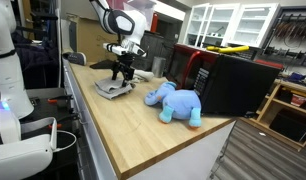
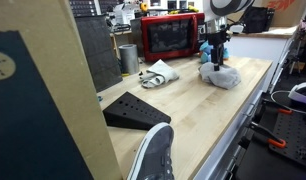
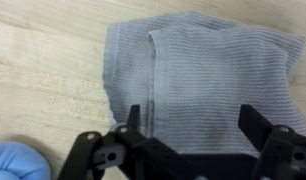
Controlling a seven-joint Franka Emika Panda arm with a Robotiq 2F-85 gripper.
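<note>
A grey ribbed cloth point(image 3: 203, 70) lies folded on the wooden table, with a seam running down its left part. My gripper point(image 3: 190, 118) hangs open right above it, fingers wide apart and nothing between them. In both exterior views the gripper point(image 1: 121, 71) point(image 2: 216, 62) stands over the grey cloth point(image 1: 113, 88) point(image 2: 221, 77); whether the fingertips touch the fabric I cannot tell. A blue plush elephant point(image 1: 175, 102) lies beside the cloth; a bit of the blue plush point(image 3: 18, 162) shows at the lower left of the wrist view.
A red microwave with black sides point(image 1: 228, 82) stands behind the plush. The microwave point(image 2: 171, 35), a metal cup point(image 2: 127, 58) and a crumpled white cloth point(image 2: 159, 72) sit at the back of the wooden table point(image 1: 143, 130). A black wedge point(image 2: 133, 110) and a grey shoe point(image 2: 153, 155) lie near the camera.
</note>
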